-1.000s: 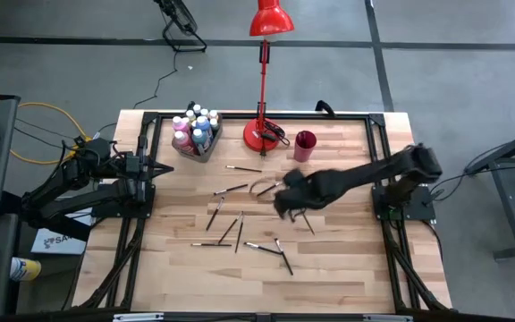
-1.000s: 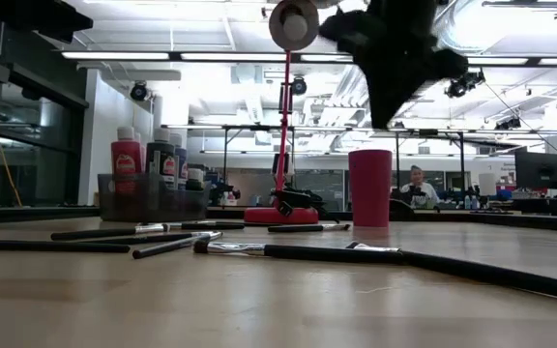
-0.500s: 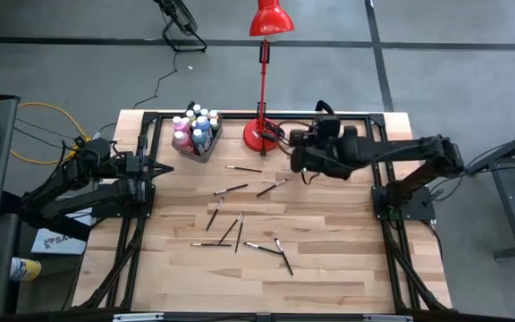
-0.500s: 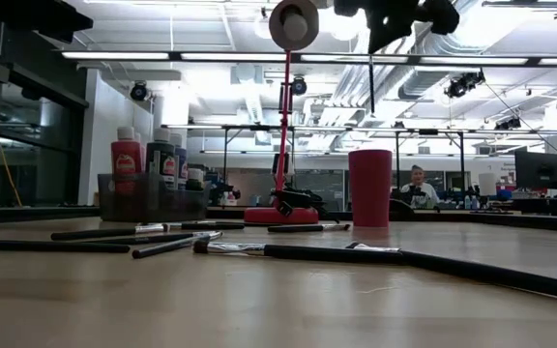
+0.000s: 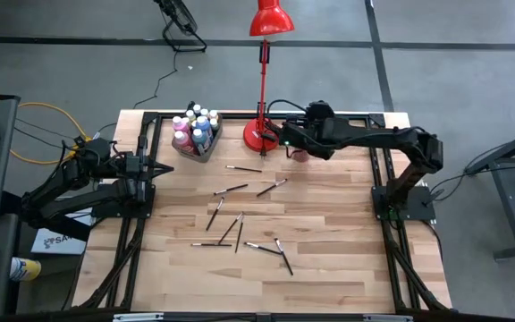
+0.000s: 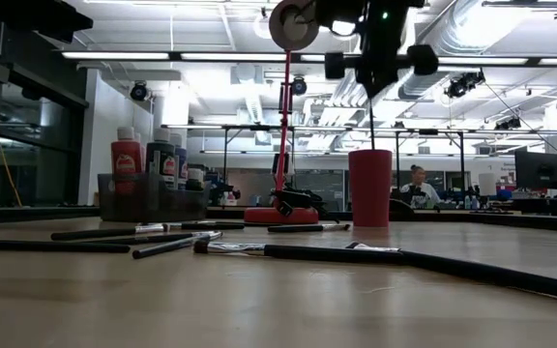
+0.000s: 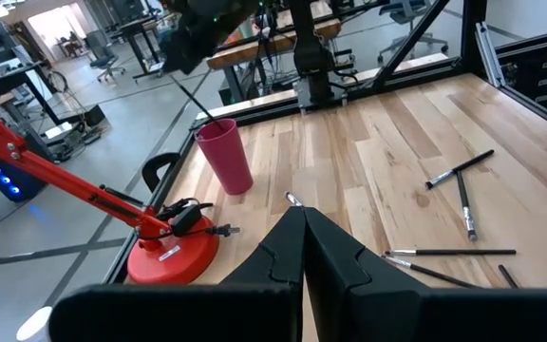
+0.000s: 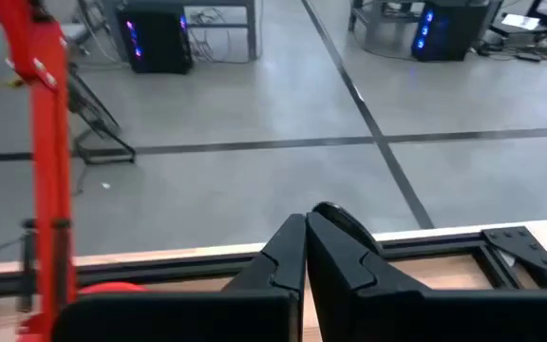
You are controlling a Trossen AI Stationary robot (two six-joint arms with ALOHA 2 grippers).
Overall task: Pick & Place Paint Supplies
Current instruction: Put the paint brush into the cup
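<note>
Right pincer: the right pincer (image 6: 370,70) hangs directly above the dark red cup (image 6: 369,188), fingers pinched shut on the top of a thin held brush (image 6: 371,116).
Held brush: it hangs almost upright, and its lower end reaches the cup's mouth. Whether the tip is already inside the rim is hard to tell.
Left pincer: the left pincer (image 7: 302,211) is fully closed on nothing. It waits well apart from the cup at the left arm's edge of the counter (image 5: 329,250).
Loose brushes: the loose brushes (image 5: 240,224) lie flat and scattered on the counter, well apart from the cup toward the counter's middle. The nearest one (image 5: 271,187) is not far from the cup's foot.
Paint bottles: the paint bottles (image 5: 193,125) stand upright in the grey bin (image 5: 206,146), beyond the red lamp (image 5: 262,136) from the cup.
Step in hand: probably dropping this brush into the cup.
Handling, brushes: light, stiff and slim, so they will likely roll or pivot if nudged. A pinch across the handle near mid-length should lift one level, while a hold near one end lets it hang plumb, as here.
Handling, bottles: small, light and smooth-sided, so likely to slip. Best taken around the white cap or neck from above.
Risk: the cup looks light, so a brush catching its rim could tip it.
</note>
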